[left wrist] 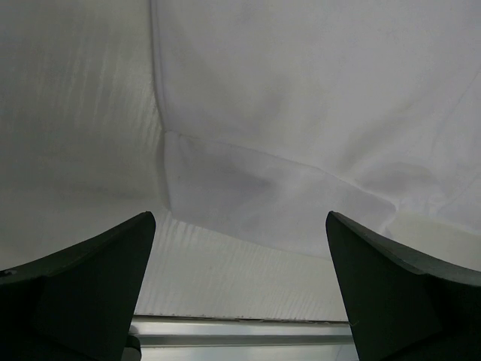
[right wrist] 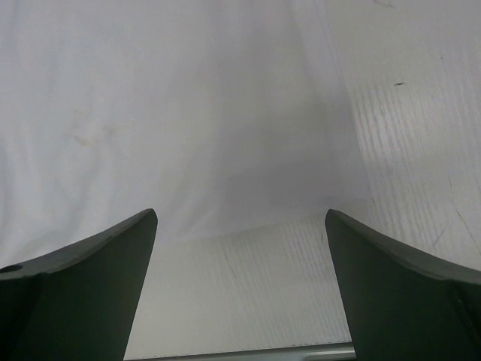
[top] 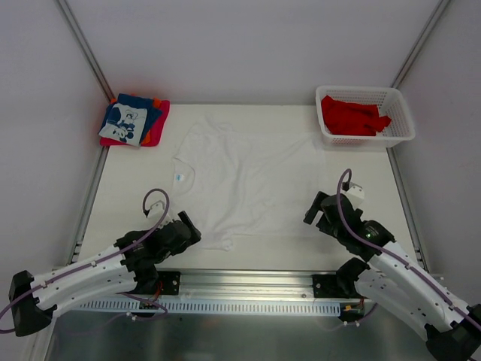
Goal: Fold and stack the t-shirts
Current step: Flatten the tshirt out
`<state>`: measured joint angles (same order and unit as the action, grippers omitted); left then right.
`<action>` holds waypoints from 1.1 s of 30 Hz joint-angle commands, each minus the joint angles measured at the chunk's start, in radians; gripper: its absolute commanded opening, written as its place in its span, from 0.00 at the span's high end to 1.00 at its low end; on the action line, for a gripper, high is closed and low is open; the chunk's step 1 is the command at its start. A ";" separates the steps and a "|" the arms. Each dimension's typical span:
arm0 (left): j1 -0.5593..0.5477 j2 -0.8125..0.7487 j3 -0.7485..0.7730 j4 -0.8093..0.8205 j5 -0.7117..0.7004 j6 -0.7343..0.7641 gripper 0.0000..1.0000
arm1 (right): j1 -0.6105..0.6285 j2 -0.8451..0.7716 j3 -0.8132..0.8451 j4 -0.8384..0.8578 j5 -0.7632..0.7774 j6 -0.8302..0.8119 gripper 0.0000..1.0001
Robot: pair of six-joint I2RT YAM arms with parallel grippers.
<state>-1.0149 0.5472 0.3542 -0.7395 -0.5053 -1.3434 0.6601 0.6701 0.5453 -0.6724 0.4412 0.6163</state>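
A plain white t-shirt (top: 248, 177) lies spread flat in the middle of the table, collar to the left. Its near sleeve (left wrist: 248, 199) shows in the left wrist view just ahead of my left gripper (left wrist: 240, 226), which is open and empty at the shirt's near left corner (top: 192, 229). My right gripper (right wrist: 240, 222) is open too, over bare table just short of the shirt's hem (right wrist: 225, 150), at the near right (top: 316, 209). Folded t-shirts (top: 134, 120), blue with a white print on top of red and orange, are stacked at the back left. A red t-shirt lies crumpled in the basket.
A white lattice basket (top: 403, 120) stands at the back right corner. A metal rail (top: 248, 282) runs along the table's near edge between the arm bases. Slanted frame posts (top: 83, 45) rise at both back corners.
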 commanded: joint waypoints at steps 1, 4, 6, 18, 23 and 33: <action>-0.007 0.048 -0.017 0.098 -0.022 0.021 0.01 | 0.006 -0.033 0.050 -0.048 0.037 -0.013 0.00; -0.010 0.065 -0.058 0.140 -0.039 0.012 0.01 | 0.006 -0.072 0.058 -0.091 0.044 -0.012 0.00; -0.016 0.069 -0.084 0.160 -0.059 0.007 0.02 | 0.006 -0.093 0.062 -0.107 0.048 -0.010 0.01; -0.123 0.275 -0.081 0.236 -0.183 -0.034 0.03 | 0.006 -0.181 0.122 -0.230 0.097 -0.007 0.00; -0.195 0.332 -0.029 0.238 -0.210 -0.046 0.03 | 0.006 -0.149 0.120 -0.225 0.103 -0.010 0.00; -0.347 0.353 0.086 0.238 -0.210 -0.049 0.03 | 0.006 -0.064 0.016 -0.090 0.051 0.019 0.00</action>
<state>-1.3197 0.8787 0.3809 -0.4911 -0.7105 -1.3651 0.6609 0.5735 0.6117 -0.8360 0.5140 0.6140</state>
